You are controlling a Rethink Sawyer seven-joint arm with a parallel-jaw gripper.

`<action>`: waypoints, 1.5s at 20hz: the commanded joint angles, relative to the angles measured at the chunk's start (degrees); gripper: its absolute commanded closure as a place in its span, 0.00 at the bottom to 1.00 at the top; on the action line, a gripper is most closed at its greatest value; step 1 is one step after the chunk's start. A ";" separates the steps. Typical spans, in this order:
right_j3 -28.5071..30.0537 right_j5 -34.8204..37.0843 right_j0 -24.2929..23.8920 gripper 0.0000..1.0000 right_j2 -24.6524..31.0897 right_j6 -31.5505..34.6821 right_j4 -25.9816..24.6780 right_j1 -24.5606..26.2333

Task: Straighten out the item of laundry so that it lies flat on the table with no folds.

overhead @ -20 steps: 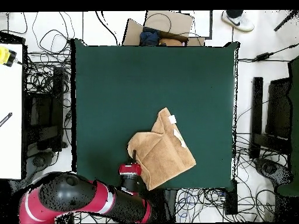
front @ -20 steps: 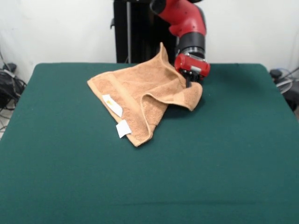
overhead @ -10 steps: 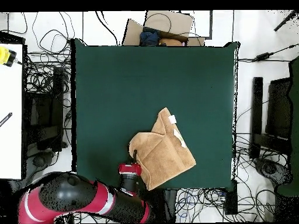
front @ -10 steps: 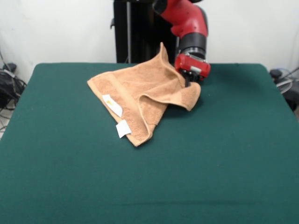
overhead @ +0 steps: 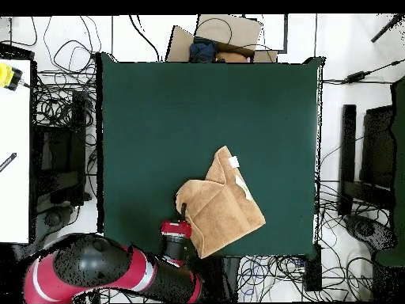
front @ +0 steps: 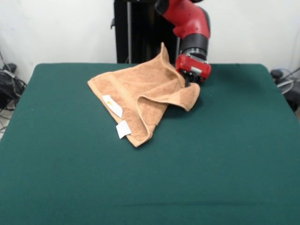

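The item of laundry point(front: 140, 89), an orange-tan towel, lies crumpled at the table's point(front: 211, 154) far middle. One flap is doubled over and one corner stands up beside the arm. Two white tags point(front: 113, 105) show on its near edge. My gripper point(front: 188, 83) sits at the towel's right end, shut on the folded edge and holding it slightly off the table. From overhead the towel point(overhead: 225, 210) lies near the table's point(overhead: 174, 119) bottom edge, and the gripper point(overhead: 183, 212) is at its left side.
Overhead, a cardboard box point(overhead: 217, 36) sits beyond the table's top edge. A white bench point(overhead: 14, 150) stands at the left. Cables point(overhead: 59, 95) cover the floor on both sides. Dark gear point(front: 7, 84) lies off the table's left edge in the front view.
The towel's right end has drawn in a little. The arm has shifted slightly; the rest of the towel stays put.
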 commanded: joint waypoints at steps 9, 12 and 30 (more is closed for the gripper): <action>17.17 14.68 -0.31 1.00 14.90 18.50 0.17 9.25; 17.68 14.87 -0.10 1.00 15.45 18.38 1.17 8.87; 20.12 15.92 -0.14 1.00 18.62 18.72 5.07 6.75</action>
